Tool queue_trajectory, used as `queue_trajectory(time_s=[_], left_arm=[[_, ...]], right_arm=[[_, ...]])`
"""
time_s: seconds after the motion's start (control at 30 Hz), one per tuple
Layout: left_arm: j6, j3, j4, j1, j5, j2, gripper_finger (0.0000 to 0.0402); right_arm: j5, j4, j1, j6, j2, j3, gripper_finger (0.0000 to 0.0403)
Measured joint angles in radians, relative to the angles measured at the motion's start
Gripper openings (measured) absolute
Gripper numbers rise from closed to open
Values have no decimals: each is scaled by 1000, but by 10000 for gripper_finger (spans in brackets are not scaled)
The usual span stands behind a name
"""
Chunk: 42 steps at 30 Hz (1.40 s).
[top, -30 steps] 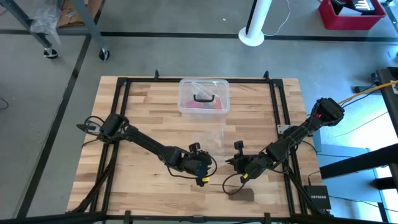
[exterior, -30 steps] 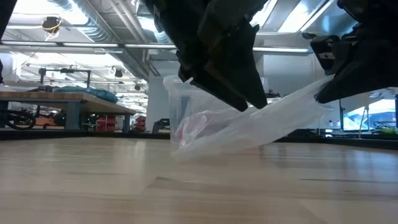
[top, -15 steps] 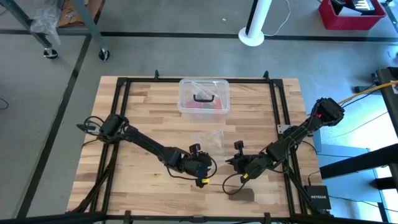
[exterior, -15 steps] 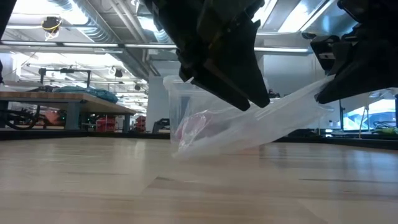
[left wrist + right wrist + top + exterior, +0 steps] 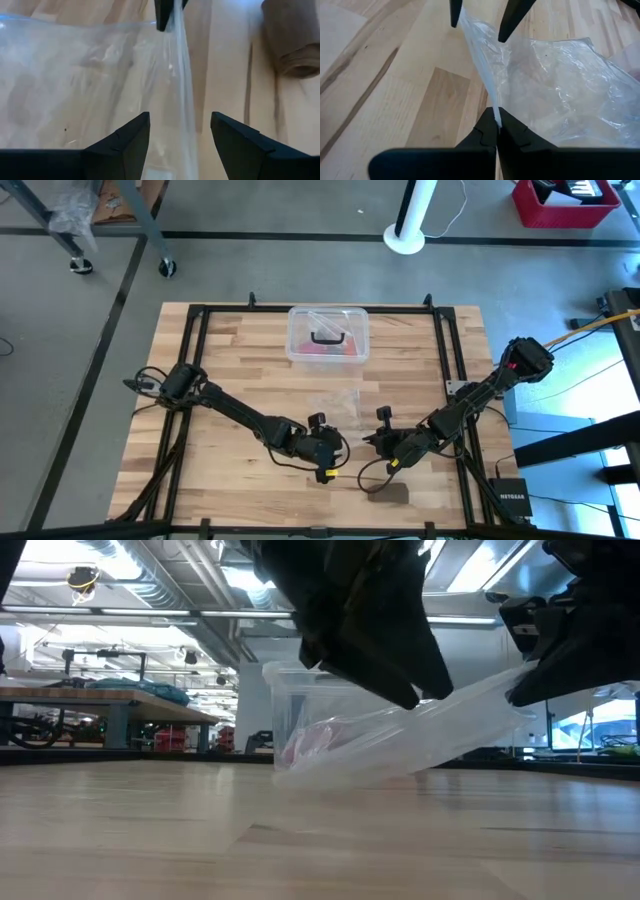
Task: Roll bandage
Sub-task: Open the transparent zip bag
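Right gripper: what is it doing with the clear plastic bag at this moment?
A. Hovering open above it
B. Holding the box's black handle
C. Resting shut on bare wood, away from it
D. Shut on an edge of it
D: in the right wrist view the right gripper is shut, with a thin edge of the clear plastic bag pinched between its tips.

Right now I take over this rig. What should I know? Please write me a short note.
Right gripper: shut on one edge of the clear bag, holding that edge raised off the table.
Left gripper: open, one finger on each side of the same bag edge, not gripping.
Bandage: on the table beside the bag, in neither gripper.
Done: bag edge pinched and raised.
Left: probably open the bag, then pick up the rolled bandage and put it in.
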Motion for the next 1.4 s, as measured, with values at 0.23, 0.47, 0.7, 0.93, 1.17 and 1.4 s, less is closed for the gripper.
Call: queue_trajectory(time_s=[0.23,0.47,0.7,0.93,1.17,1.4], left_arm=[[-29,0,-49,4,-57,0,202],[-22,0,-46,3,-58,0,202],[-25,0,-24,3,-134,24,179],[4,0,-9,7,-122,54,142],[27,0,-18,7,-119,69,94],[29,0,-60,-10,-224,24,10]], right_arm=[[0,0,0,0,0,0,1],[0,0,0,0,0,0,1],[0,2,0,0,0,0,1],[0,9,0,0,0,0,1],[-1,19,0,-3,0,0,1],[-11,24,0,38,0,0,11]])
